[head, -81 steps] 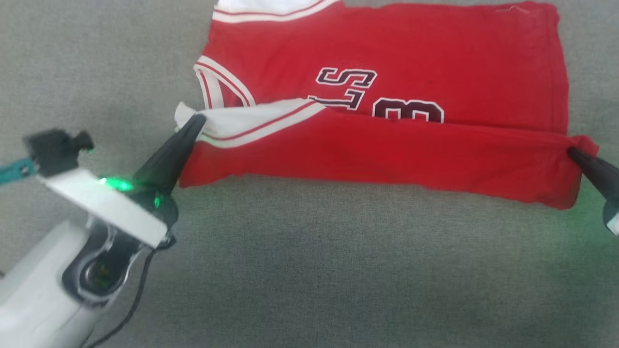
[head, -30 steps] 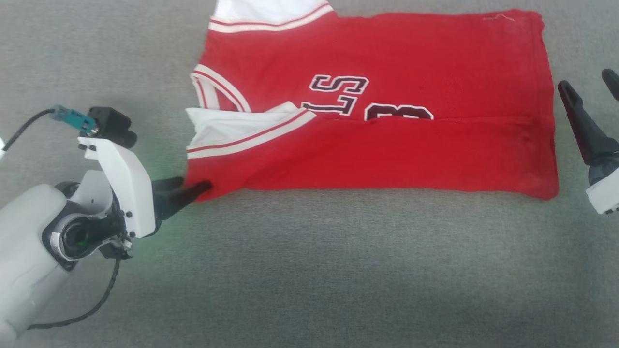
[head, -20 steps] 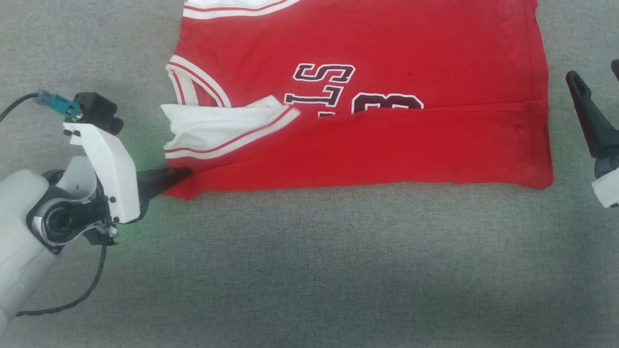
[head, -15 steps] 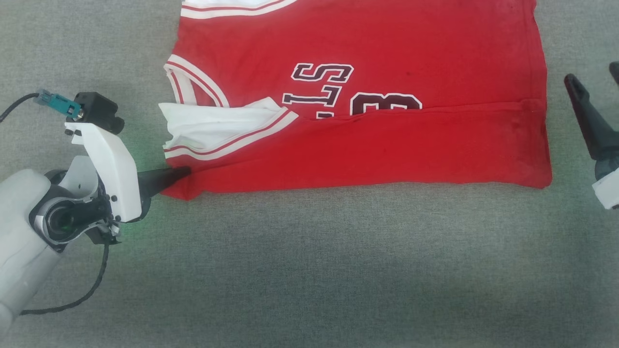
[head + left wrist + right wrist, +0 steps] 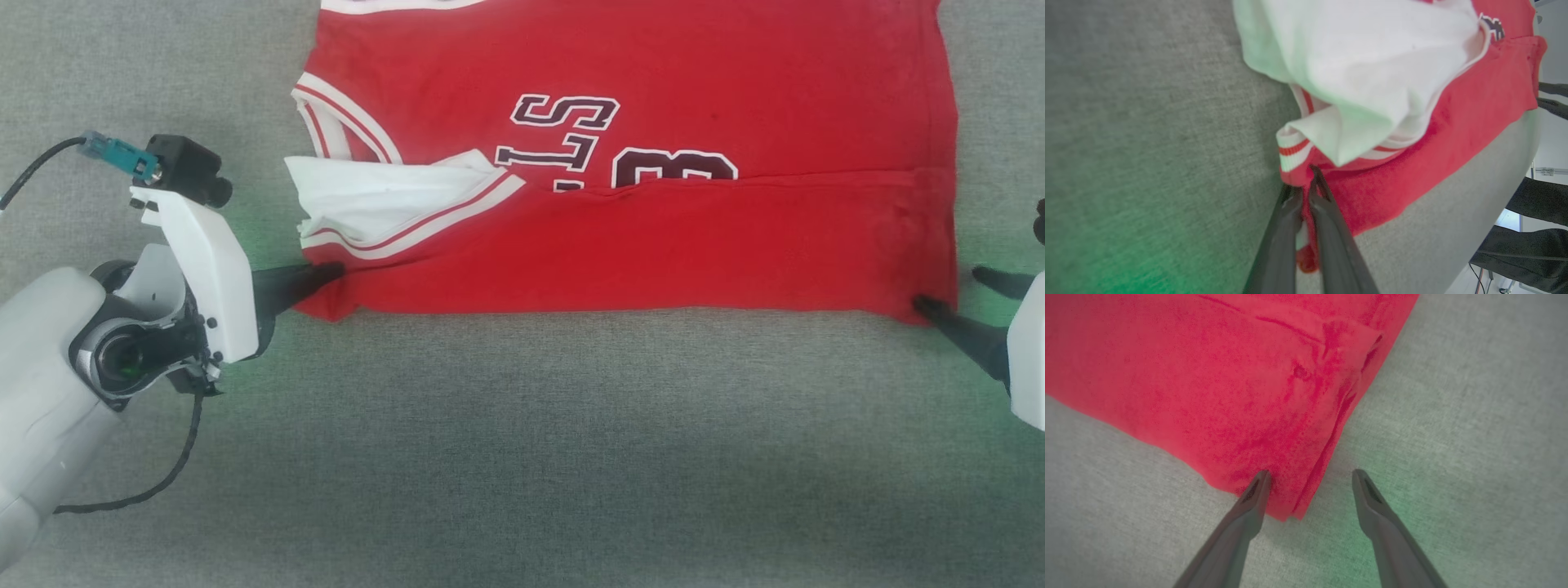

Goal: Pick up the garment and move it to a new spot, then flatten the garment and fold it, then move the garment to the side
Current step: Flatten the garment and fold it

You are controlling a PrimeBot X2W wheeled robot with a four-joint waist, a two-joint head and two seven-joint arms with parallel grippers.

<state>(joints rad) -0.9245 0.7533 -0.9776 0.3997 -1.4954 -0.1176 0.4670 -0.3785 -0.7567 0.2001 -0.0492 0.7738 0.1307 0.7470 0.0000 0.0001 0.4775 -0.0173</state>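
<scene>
garment [image 5: 653, 245] far edge: off-frame | print [image 5: 571, 139] lower half: under garment's fold | right gripper [image 5: 947, 287] body: off-frame beside garment's corner

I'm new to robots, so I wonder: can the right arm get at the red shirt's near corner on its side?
Probably yes. The right gripper is open and straddles that corner of the red shirt, with nothing in the way.
</scene>
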